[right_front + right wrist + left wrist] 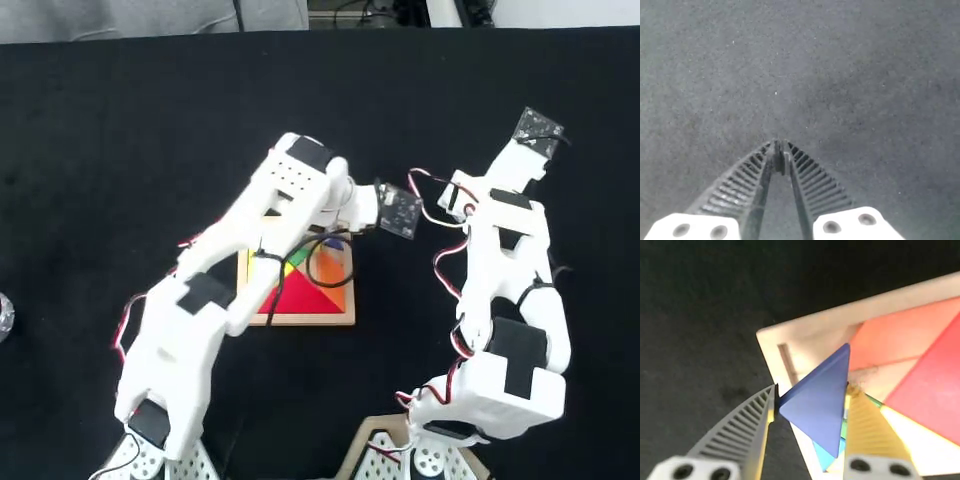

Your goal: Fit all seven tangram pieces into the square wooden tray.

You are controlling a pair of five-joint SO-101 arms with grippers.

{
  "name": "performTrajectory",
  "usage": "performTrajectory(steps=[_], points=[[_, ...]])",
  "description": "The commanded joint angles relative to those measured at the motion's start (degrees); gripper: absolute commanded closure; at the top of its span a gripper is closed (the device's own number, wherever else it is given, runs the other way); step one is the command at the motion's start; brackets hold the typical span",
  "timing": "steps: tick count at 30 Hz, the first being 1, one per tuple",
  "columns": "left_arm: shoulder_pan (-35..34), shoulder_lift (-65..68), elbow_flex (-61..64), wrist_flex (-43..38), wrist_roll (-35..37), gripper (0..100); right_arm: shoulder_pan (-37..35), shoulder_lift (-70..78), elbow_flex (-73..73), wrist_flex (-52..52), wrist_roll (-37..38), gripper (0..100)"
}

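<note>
One piece, the blue triangle point(820, 400), is clamped in the left tool point(812, 390). One of the tool's fingers point(740, 430) bears on a corner of the triangle, and the other point(865, 435) lies along the opposite, longest edge. The long axis runs lengthwise with the fingers. The sharpest corner points away from the tool, toward the rim of the tray point(805, 327). The triangle sits over a corner of the tray where bare wooden floor shows. It appears tilted rather than flat, and whether it touches the floor cannot be determined.

Inside the tray the left wrist view shows an orange piece point(900, 335) against the rim and a red piece point(930, 390) beside it. A yellow piece point(920, 440) lies next to the red. A green piece point(871, 400) and a light-blue piece point(822, 457) lie partly under the tool.

In the high view the tray point(310, 318) rests on the black tabletop point(100, 150). The left arm point(280, 200) extends across its far half, and the red piece point(300, 295) and orange piece point(330, 268) are exposed.

The right arm point(510, 250) stands well apart from the tray. The right tool point(779, 150) has its tips pressed together on nothing, above bare tabletop point(865, 75).
</note>
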Motion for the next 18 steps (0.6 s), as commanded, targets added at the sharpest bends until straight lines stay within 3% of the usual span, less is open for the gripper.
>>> performTrajectory(steps=[1, 6, 12, 18], points=[[0.9, 1.9, -7.8, 2.3, -0.6, 88, 1.6, -3.7, -0.6, -1.0, -0.7, 98.7], [0.7, 4.2, -11.7, 5.4, -0.5, 85, 1.6, -3.7, -0.6, -1.0, -0.7, 98.7], [0.7, 6.2, -15.2, 5.6, 7.2, 63, 1.6, -3.7, -0.6, -1.1, -0.7, 98.7], [0.5, 6.5, -15.7, 5.7, 7.9, 65, 1.5, -3.7, -0.7, -1.1, -0.5, 98.7]])
